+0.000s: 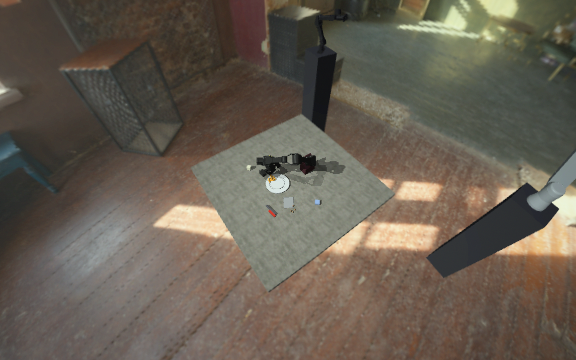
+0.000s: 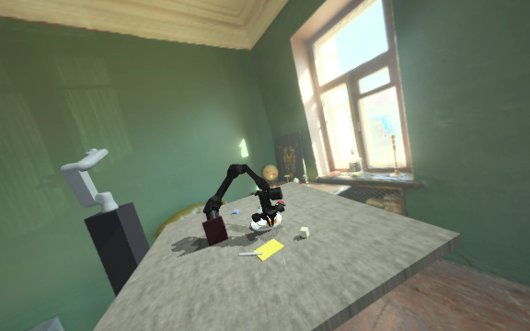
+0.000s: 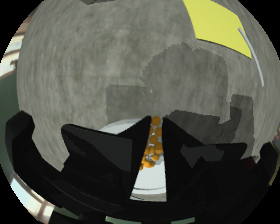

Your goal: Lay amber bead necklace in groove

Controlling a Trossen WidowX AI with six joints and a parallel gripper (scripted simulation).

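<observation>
The round white bead board [image 1: 278, 190] [image 3: 150, 186] lies on the table, partly hidden by the gripper in the wrist view; it also shows in the exterior view [image 2: 257, 226]. The amber bead necklace [image 1: 272, 179] [image 2: 271, 222] [image 3: 158, 132] is bunched at the board's edge on the gripper's side. My gripper [image 1: 269, 175] [image 2: 270, 219] [image 3: 156, 121] points down over that edge, its fingertips nearly together with amber beads between them. It is shut on the necklace. More beads show below and behind the tips. Whether any beads sit in the groove cannot be told.
A yellow sheet [image 2: 271, 248] [image 3: 216, 22] and a thin grey stick [image 2: 247, 254] [image 3: 253, 53] lie near an off-white cube [image 1: 249, 168] [image 2: 305, 232]. Beyond the board are a grey square [image 1: 288, 202], a red-and-grey object [image 1: 272, 213] and a blue block [image 1: 317, 202] [image 2: 236, 211].
</observation>
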